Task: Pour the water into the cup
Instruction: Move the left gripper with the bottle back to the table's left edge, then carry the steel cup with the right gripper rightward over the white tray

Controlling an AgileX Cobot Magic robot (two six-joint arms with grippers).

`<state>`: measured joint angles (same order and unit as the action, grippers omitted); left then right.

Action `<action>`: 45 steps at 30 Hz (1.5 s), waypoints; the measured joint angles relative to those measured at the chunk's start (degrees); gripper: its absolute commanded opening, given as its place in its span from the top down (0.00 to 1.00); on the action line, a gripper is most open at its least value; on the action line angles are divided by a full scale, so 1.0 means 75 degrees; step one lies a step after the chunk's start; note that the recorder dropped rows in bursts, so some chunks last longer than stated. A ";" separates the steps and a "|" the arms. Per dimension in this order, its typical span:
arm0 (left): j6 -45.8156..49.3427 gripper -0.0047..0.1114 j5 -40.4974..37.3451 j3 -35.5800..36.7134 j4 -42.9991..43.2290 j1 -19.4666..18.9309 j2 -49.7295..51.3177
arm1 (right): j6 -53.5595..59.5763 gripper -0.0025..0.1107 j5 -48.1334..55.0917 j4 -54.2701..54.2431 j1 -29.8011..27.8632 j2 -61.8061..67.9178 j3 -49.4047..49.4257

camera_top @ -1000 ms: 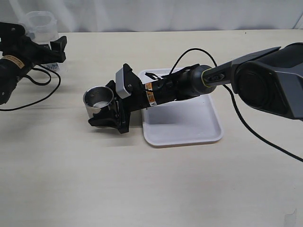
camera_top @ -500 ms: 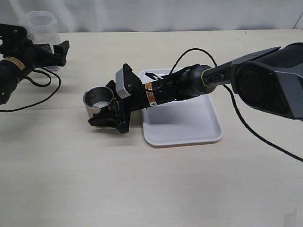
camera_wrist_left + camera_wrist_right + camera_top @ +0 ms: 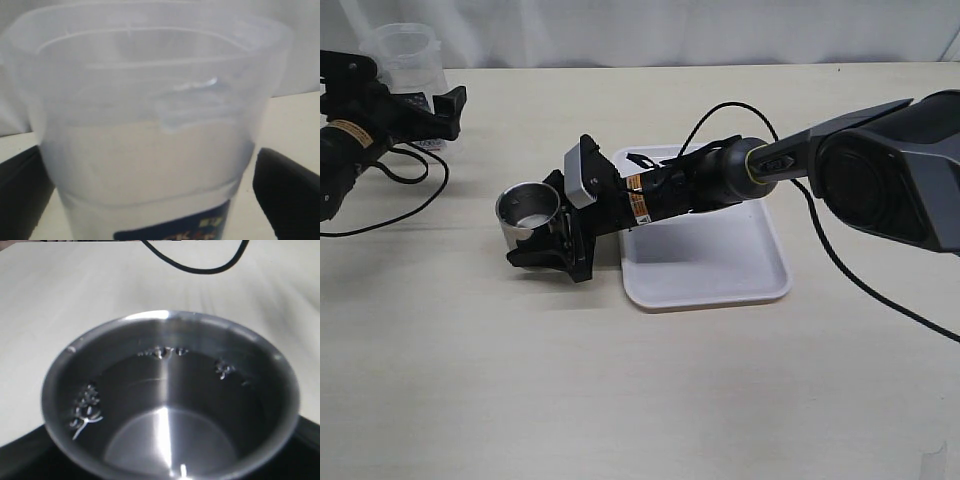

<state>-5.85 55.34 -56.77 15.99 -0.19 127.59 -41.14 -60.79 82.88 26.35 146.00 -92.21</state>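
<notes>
The steel cup [image 3: 529, 208] stands on the table left of the tray. My right gripper [image 3: 536, 228] is shut on it, with black fingers [image 3: 20, 456] at its sides. In the right wrist view the cup [image 3: 170, 390] holds a little clear liquid, and drops cling to its inner wall. The clear plastic container [image 3: 406, 50] with a blue label stands at the far left. My left gripper [image 3: 402, 88] is open around it. In the left wrist view the container [image 3: 150, 100] fills the frame with water [image 3: 150, 160] in it, and a finger [image 3: 287, 192] stands on each side.
A white tray [image 3: 710, 265] lies right of the cup, under the right arm. A black cable [image 3: 380, 215] loops on the table by the left arm, and another [image 3: 200, 265] arcs over the right arm. A white wall backs the table.
One second ago the left gripper's near finger sat closer to the container; it has moved slightly outward to the right. The cup and right gripper have not moved.
</notes>
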 measured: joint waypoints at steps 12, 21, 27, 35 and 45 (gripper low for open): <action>0.0005 0.05 -0.0049 0.0218 0.0000 0.0000 -0.0318 | 0.0000 0.94 0.0000 0.0000 0.0000 0.0000 0.0000; 0.0005 0.05 0.0266 0.0425 0.0000 0.0000 -0.0318 | 0.0000 0.94 0.0000 0.0000 0.0000 0.0000 0.0000; 0.0005 0.05 -0.0502 0.0425 0.0000 0.0000 -0.0461 | 0.0000 0.94 0.0000 0.0000 0.0000 0.0000 0.0000; -0.0068 0.05 -0.1036 0.0619 0.0000 0.0000 -0.0994 | 0.0000 0.94 0.0000 0.0000 0.0000 0.0000 0.0000; -0.0698 0.05 0.0161 0.2002 -0.0016 0.0000 -0.1995 | 0.0000 0.94 0.0000 0.0000 0.0000 0.0000 0.0000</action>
<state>-11.08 56.54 -41.76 15.87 -0.19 112.63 -41.14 -60.79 82.88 26.35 146.00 -92.21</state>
